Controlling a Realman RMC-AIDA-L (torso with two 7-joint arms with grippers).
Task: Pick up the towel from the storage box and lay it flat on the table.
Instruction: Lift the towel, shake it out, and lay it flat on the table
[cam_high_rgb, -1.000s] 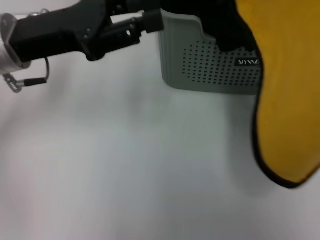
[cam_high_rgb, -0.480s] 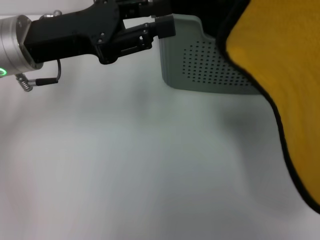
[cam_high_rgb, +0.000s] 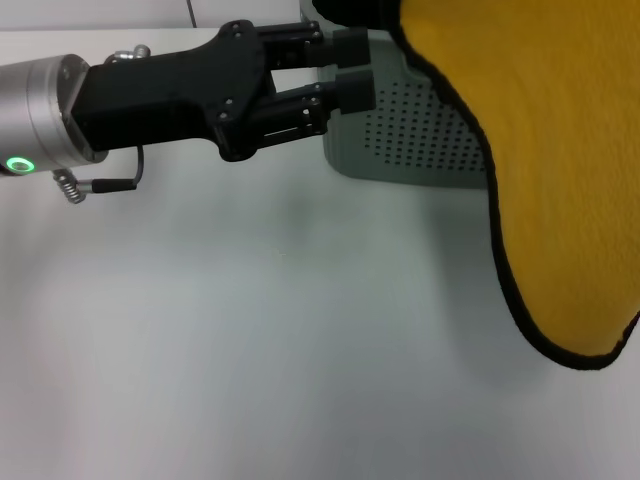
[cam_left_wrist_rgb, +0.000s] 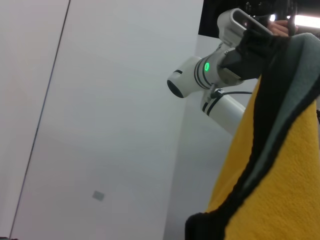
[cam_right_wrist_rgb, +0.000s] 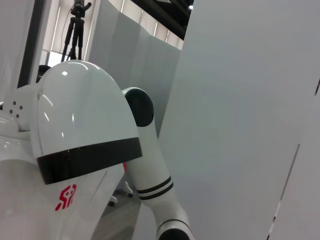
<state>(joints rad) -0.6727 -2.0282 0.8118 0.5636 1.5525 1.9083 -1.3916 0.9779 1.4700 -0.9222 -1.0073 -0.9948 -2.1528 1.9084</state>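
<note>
Right now the towel (cam_high_rgb: 560, 170) hangs in the air on the right side of the head view, its bright yellow face toward the camera and its black edging tracing a curved lower corner that dangles above the table (cam_high_rgb: 250, 340). It covers the right part of the storage box (cam_high_rgb: 420, 135), so only the box's near wall with its dot holes and one rounded corner show; what the box holds cannot be seen. The box stands on the table at the far side, behind the hanging cloth.

The left gripper (cam_high_rgb: 350, 72) reaches in from the left, well above the tabletop, with its black fingers (cam_high_rgb: 355, 92) stretched toward the towel's left edge. Their tips sit in front of the box's near corner and just beside the cloth. A narrow gap shows between the two fingers and nothing is seen clamped in it; whether the tips touch the towel cannot be told. A green light glows on the silver wrist ring, and a thin black cable loops beneath it.

From the left wrist view, the towel (cam_left_wrist_rgb: 280, 190) fills the near side, yellow with a grey-teal fold and black edge, and a white arm with a green light stands behind its top, where the cloth hides the right gripper's jaws, so I cannot tell how they stand.
</note>
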